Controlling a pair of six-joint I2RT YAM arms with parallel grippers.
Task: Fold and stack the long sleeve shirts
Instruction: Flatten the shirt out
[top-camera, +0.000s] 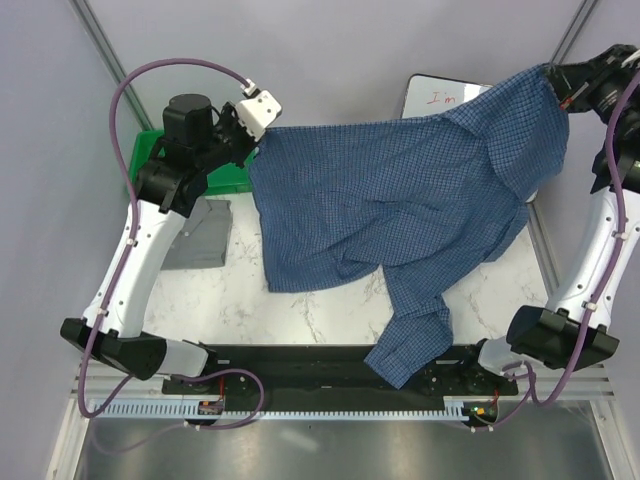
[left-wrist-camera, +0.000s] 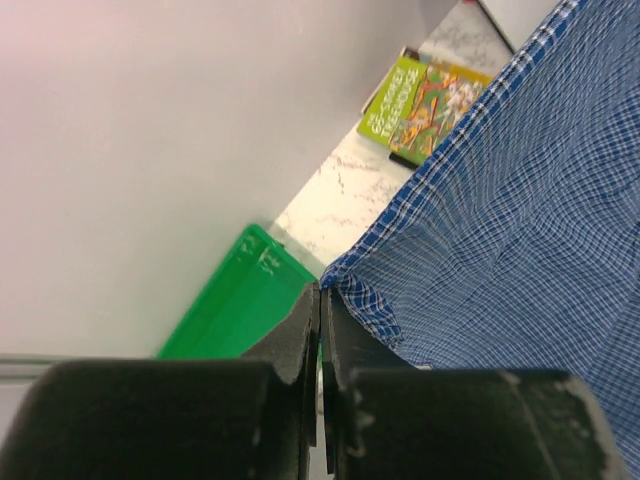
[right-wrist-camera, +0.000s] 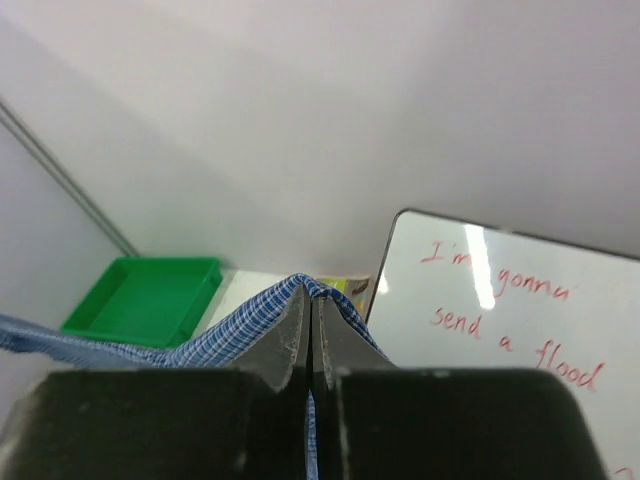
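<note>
Both claws are clenched on the blue shirt (top-camera: 400, 190). The left claw (left-wrist-camera: 320, 303) pinches a thin edge of it at the far left, and the right claw (right-wrist-camera: 311, 305) pinches another edge at the far right. The cloth hangs stretched between them; its lower part rests on the worktop (top-camera: 310, 305). One sleeve (top-camera: 415, 340) trails over the near edge onto the black rail (top-camera: 300, 362) between the arm bases. The grey shirt (top-camera: 200, 235) lies on the left side of the worktop, just beside my left arm.

I see several risks. Each grip holds very little cloth, so if I spread the arms more, a corner can slip out and the shirt will collapse. The trailing sleeve can catch on the rail when I drag the shirt, I think. If I lower the left arm carelessly, it can push the grey shirt or hit the green tray (left-wrist-camera: 235, 300). The whiteboard (right-wrist-camera: 500, 330) is near the right claw too.
</note>
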